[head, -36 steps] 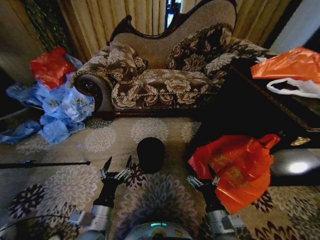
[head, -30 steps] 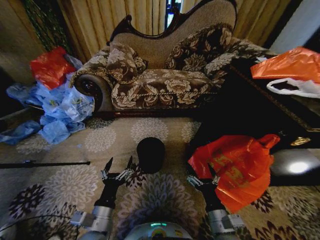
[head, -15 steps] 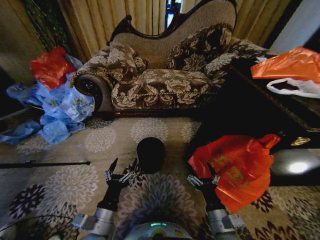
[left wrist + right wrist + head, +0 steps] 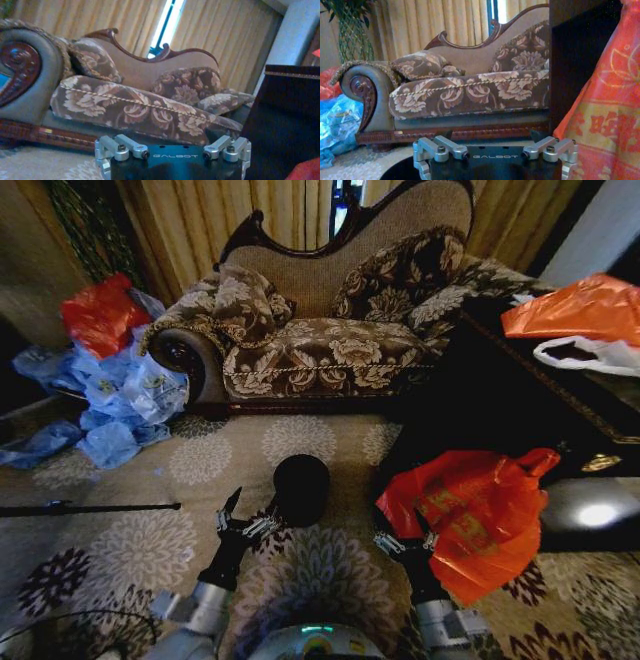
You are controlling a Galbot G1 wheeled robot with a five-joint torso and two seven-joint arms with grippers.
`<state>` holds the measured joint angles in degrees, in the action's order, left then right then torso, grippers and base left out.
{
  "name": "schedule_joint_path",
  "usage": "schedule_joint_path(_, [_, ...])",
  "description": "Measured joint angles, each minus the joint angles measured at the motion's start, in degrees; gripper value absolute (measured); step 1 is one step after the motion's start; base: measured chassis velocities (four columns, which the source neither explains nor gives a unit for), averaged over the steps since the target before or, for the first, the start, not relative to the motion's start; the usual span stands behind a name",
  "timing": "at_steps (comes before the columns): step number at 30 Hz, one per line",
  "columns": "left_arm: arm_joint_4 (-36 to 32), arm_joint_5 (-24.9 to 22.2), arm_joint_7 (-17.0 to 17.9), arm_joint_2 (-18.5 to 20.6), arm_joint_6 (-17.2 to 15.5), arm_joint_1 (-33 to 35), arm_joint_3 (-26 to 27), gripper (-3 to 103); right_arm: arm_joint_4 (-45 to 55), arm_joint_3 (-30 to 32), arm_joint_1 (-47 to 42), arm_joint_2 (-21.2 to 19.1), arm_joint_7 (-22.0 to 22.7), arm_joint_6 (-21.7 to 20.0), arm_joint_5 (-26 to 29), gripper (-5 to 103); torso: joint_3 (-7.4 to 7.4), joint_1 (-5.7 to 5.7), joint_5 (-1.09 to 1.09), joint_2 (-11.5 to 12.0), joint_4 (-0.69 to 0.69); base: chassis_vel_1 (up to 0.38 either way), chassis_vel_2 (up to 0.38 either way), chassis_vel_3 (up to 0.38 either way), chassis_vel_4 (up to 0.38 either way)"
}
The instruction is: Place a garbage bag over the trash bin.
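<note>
The trash bin (image 4: 301, 488), small, black and round, stands upright on the patterned carpet in front of the sofa. My left gripper (image 4: 252, 506) is open just left of the bin, its nearer fingertip close to the bin's side. The right gripper (image 4: 404, 532) hangs open right of the bin, at the edge of a large orange printed bag (image 4: 470, 515) (image 4: 600, 112), with nothing between its fingers. A plain orange garbage bag (image 4: 585, 308) lies on the dark table at the far right, well away from both grippers.
A floral sofa (image 4: 330, 330) (image 4: 125, 108) (image 4: 465, 90) stands behind the bin. Blue bags (image 4: 120, 400) with a red bag (image 4: 100, 315) are piled at the left. A white bag (image 4: 590, 355) lies on the dark table (image 4: 500, 400). A thin black rod (image 4: 90, 507) lies on the carpet.
My left gripper has moved forward and to the right, closer to the bin. The right arm and the bags have stayed put.
</note>
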<state>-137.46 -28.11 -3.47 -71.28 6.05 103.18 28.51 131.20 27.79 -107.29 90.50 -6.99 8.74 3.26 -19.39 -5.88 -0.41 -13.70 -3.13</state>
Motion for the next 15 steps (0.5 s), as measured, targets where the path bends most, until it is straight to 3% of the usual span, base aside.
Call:
schedule_joint_path(5, [0.35, -4.86, 1.66, 5.61, -2.61, -3.94, -0.1, 97, -1.14, -0.05, 0.18, -0.3, -0.02, 0.05, -0.24, 100, 0.0, 0.0, -0.01, 0.0, 0.02, 0.0, 0.0, 0.0, 0.0])
schedule_joint_path(6, [0.43, -7.8, 3.08, 9.99, -4.06, -6.2, -1.36, 97, -1.83, -0.03, 0.39, -0.48, 0.07, 0.08, -0.32, 100, 0.0, 0.0, -0.02, 0.0, -0.01, 0.0, 0.0, 0.0, 0.0])
schedule_joint_path(7, [0.43, -7.8, 3.08, 9.99, -4.06, -6.2, -1.36, 97, -1.83, -0.03, 0.39, -0.48, 0.07, 0.08, -0.32, 100, 0.0, 0.0, -0.02, 0.0, -0.01, 0.0, 0.0, 0.0, 0.0])
schedule_joint_path(10, [0.72, -10.96, 3.81, 18.27, -5.66, -9.41, -2.51, 97, -3.67, -0.81, 2.01, -1.93, 0.15, -0.85, 0.42, 100, 0.0, 0.0, 0.0, 0.0, 0.01, 0.0, 0.0, 0.0, 0.0])
schedule_joint_path(11, [0.72, -10.96, 3.81, 18.27, -5.66, -9.41, -2.51, 97, -3.67, -0.81, 2.01, -1.93, 0.15, -0.85, 0.42, 100, 0.0, 0.0, 0.0, 0.0, 0.01, 0.0, 0.0, 0.0, 0.0])
schedule_joint_path(13, [1.23, -16.07, 4.54, 23.83, -7.6, -14.37, -4.21, 97, -5.03, -1.47, 2.55, -2.78, 0.12, -1.17, 0.78, 100, 0.0, 0.0, -0.01, 0.0, 0.05, 0.0, 0.0, 0.0, 0.0])
schedule_joint_path(14, [1.76, -18.58, 5.11, 26.14, -8.68, -17.56, -5.93, 97, -5.49, -1.54, 2.54, -2.78, 0.11, -1.1, 0.79, 100, -0.01, 0.0, -0.02, 0.0, 0.01, 0.0, 0.0, 0.0, 0.0])
schedule_joint_path(15, [1.76, -18.58, 5.11, 26.14, -8.68, -17.56, -5.93, 97, -5.49, -1.54, 2.54, -2.78, 0.11, -1.1, 0.79, 100, -0.01, 0.0, -0.02, 0.0, 0.01, 0.0, 0.0, 0.0, 0.0])
